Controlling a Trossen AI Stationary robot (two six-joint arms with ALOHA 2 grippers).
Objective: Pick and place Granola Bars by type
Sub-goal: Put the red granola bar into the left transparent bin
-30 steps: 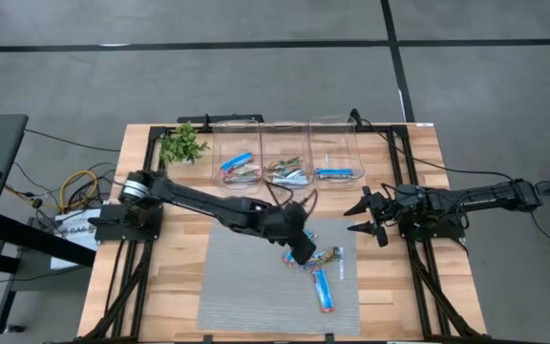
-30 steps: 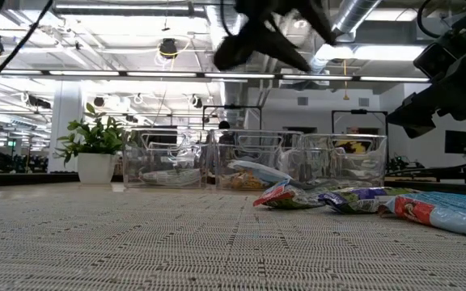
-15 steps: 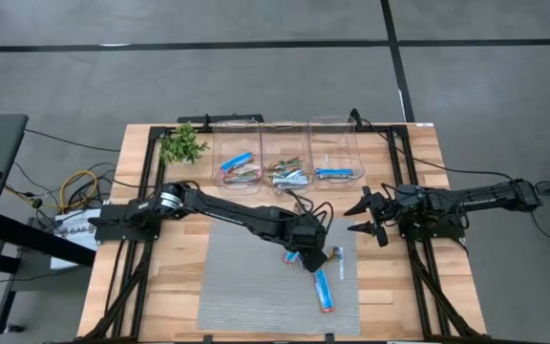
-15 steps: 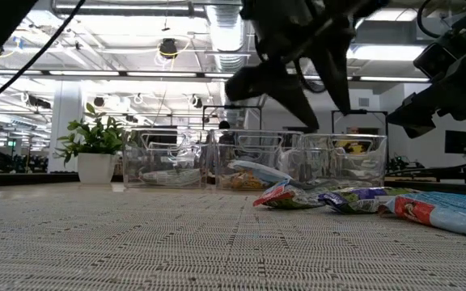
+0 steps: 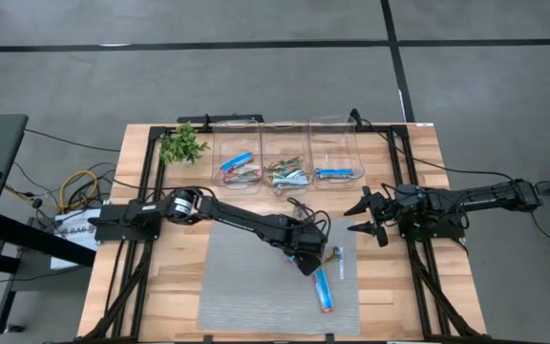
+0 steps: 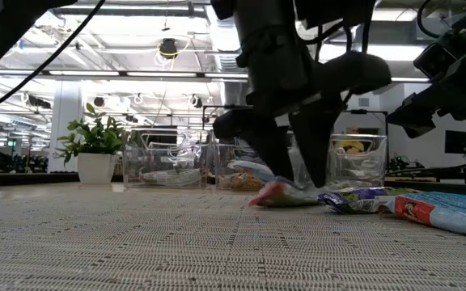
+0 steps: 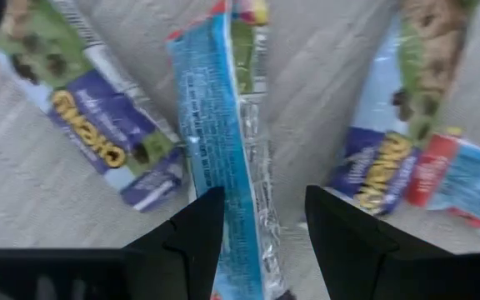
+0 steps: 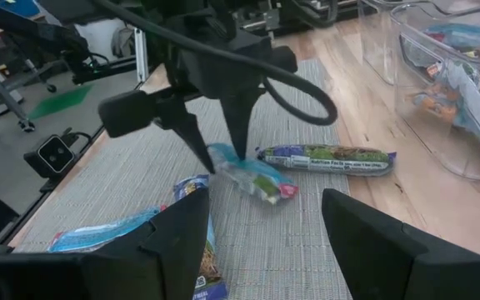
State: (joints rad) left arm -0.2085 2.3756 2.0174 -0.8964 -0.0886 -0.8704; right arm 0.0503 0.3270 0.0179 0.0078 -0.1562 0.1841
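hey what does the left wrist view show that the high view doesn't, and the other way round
Only the left wrist view shows the print on the wrappers: the blue-and-clear foil bar lying between the left gripper's open dark fingers, with a purple-and-green bar to one side and a blue-and-green bar to the other.

Only the high view shows the whole layout: three clear plastic bins holding bars, the small green plant, the grey woven mat, and the right gripper waiting open at the table's right edge.

Both show the left gripper down over the loose bars on the mat.
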